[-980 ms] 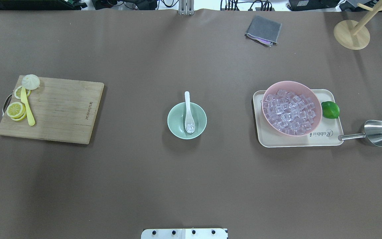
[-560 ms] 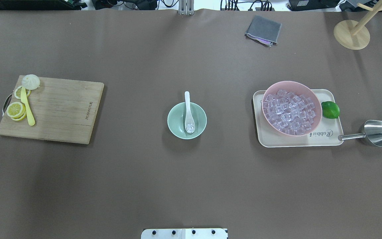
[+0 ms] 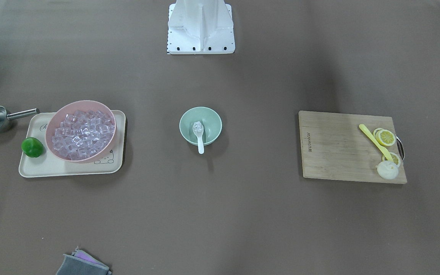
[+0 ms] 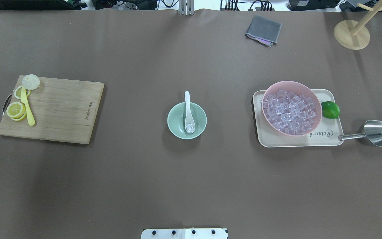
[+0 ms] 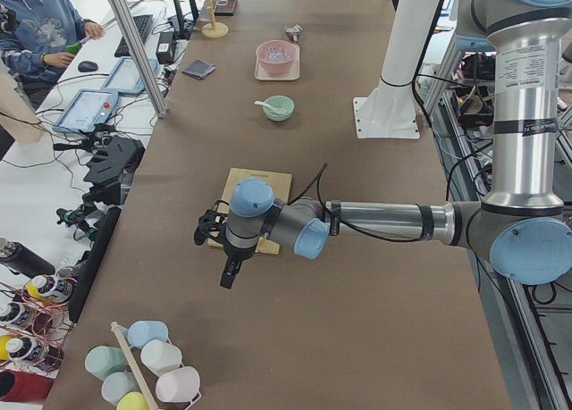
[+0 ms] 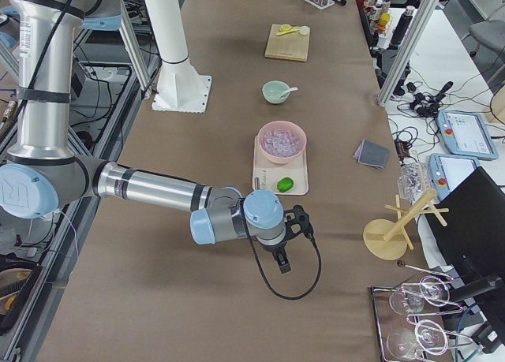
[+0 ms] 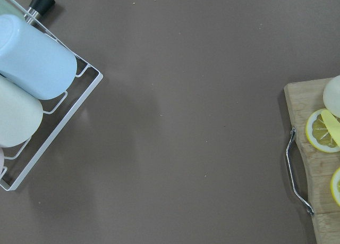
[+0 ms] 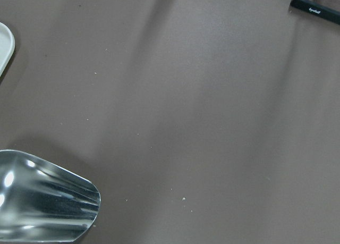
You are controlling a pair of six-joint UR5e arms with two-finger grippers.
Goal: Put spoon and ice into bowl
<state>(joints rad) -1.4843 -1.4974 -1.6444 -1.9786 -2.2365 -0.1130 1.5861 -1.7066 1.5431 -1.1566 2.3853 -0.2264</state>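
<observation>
Brown covering runs the whole length of the worktop (image 4: 191, 186), and the green bowl (image 4: 175, 121) sits at its middle, well apart from everything else. The spoon (image 4: 188, 114) lies in it, with the scoop down in the hollow on my side and the handle leaning out over the far rim. One ice cube (image 4: 190, 127) rests in the scoop, so it is inside the bowl's rim but carried by the spoon. Whether it touches the bowl itself I cannot tell. The rest of the ice is heaped in the pink bowl (image 3: 84, 159) off to my right.

My left tool (image 5: 230, 274) hangs over bare worktop just past the cutting board (image 4: 55, 109). My right tool (image 6: 282, 261) hangs at the other end, near the steel scoop (image 4: 378, 132). Both show only in the side views, so I cannot tell whether either is wide or narrow.

I judge both halves of the task done: spoon and ice are in the bowl. The next move calls for no new grasp. It only needs both arms kept away from the middle, since a knock on that overhanging handle could tip the spoon and spill the cube.
</observation>
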